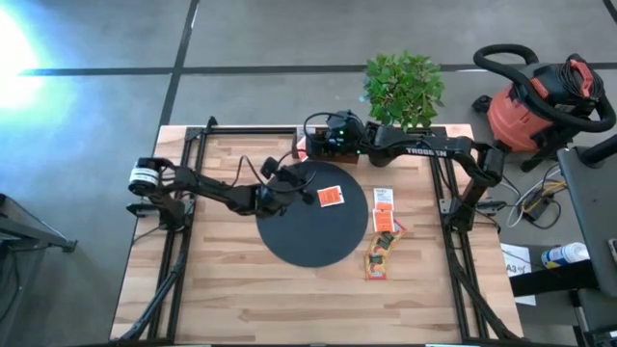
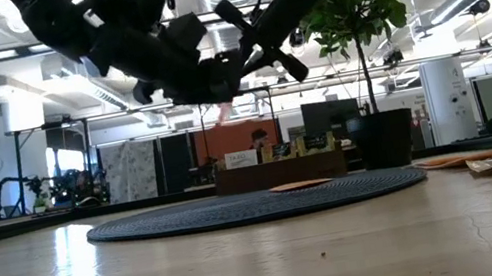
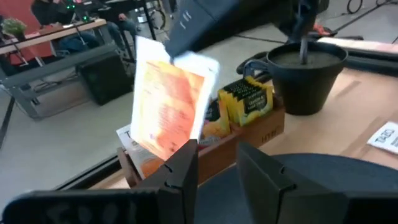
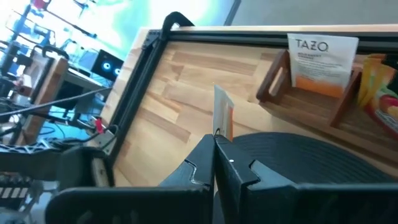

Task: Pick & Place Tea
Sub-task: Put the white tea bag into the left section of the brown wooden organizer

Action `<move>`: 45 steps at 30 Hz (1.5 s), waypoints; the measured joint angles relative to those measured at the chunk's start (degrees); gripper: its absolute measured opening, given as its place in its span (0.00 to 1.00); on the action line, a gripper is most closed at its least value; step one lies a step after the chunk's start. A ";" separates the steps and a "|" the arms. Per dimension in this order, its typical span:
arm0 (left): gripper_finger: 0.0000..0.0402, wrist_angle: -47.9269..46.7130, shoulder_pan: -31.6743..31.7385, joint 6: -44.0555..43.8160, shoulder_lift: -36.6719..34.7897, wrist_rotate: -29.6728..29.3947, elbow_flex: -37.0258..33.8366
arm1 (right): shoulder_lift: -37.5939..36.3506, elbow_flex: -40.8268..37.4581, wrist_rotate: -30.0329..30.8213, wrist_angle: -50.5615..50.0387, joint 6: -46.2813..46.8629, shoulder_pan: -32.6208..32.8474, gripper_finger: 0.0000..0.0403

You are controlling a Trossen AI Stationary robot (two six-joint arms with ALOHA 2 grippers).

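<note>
So the right gripper (image 4: 216, 163) has its fingers pinched tight on the top edge of a white and orange tea sachet (image 4: 222, 116), which hangs down from the fingertips. In the left wrist view that same sachet hangs just ahead of the left gripper (image 3: 219, 163), slightly off toward one finger, not between them. Left fingers are parted and empty. Another orange sachet (image 1: 330, 197) lies flat on the mat, more on the counter (image 1: 241, 299).

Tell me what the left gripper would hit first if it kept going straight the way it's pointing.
Probably the orange tea sachet pinched in the right gripper, which hangs just ahead of the left gripper. Behind it sits the wooden tea box; depth is uncertain.
</note>
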 joint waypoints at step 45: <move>0.18 -0.02 2.21 0.01 1.74 -4.47 0.05 | 0.01 0.00 -4.63 0.92 1.44 2.08 0.02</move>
